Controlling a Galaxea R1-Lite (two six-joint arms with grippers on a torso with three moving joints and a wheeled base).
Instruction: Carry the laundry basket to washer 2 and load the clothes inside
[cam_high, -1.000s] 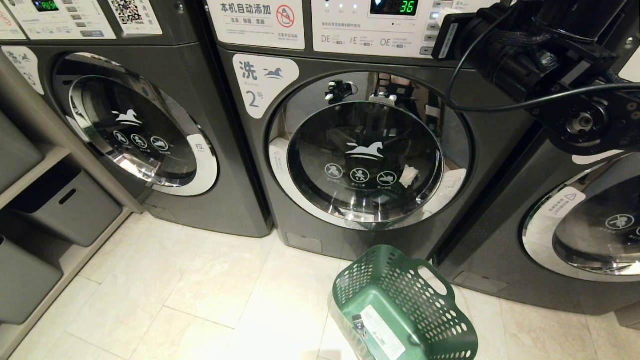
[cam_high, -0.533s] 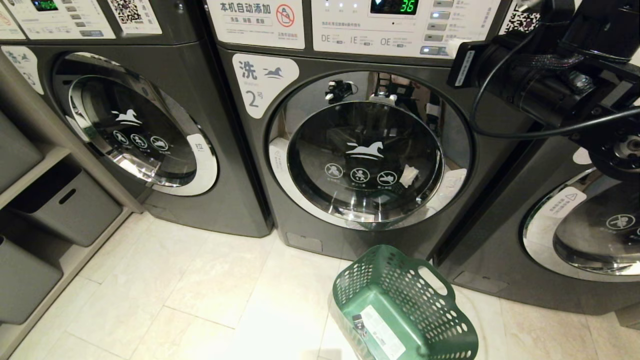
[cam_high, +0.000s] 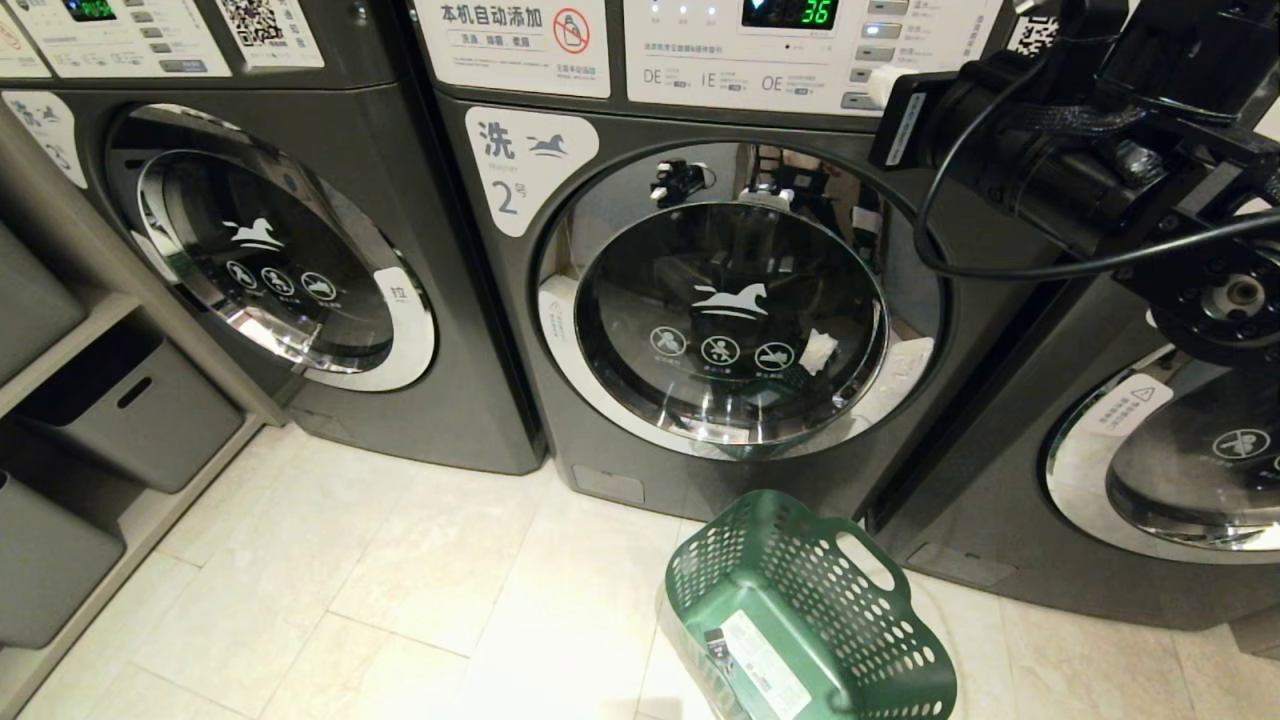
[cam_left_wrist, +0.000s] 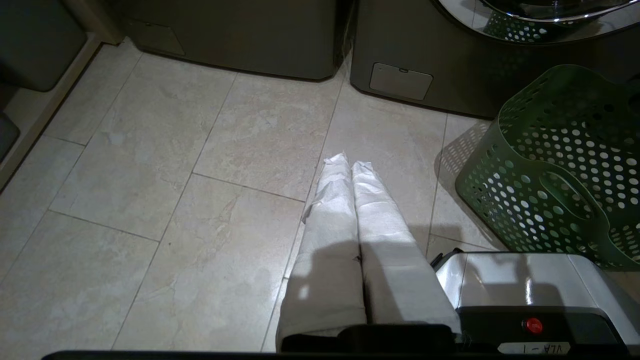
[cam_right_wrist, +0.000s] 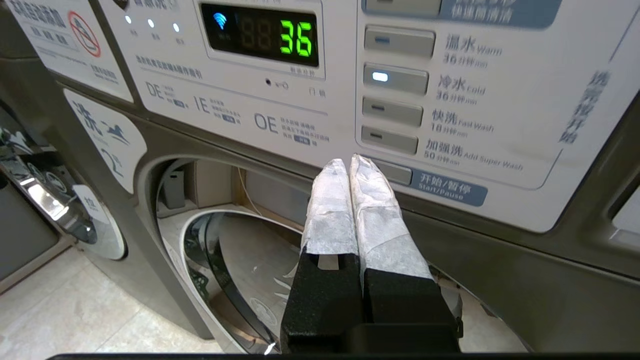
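Washer 2 stands in the middle with its round glass door closed and a white "2" label at its upper left. The green laundry basket stands upright on the floor in front of it, a sticker visible inside. The clothes are out of view. My right gripper is shut and empty. Its taped tips are at the panel's Start/Pause button; in the head view the gripper is at the lowest button. My left gripper hangs shut over the floor tiles, left of the basket.
An identical washer stands to the left and another to the right. Grey storage bins fill shelves at far left. The panel display reads 36. My own base shows beside the basket.
My right arm has dropped lower along washer 2's control panel, bringing its shut tips from the upper buttons down to the bottom one. Basket, door and left arm are unchanged.
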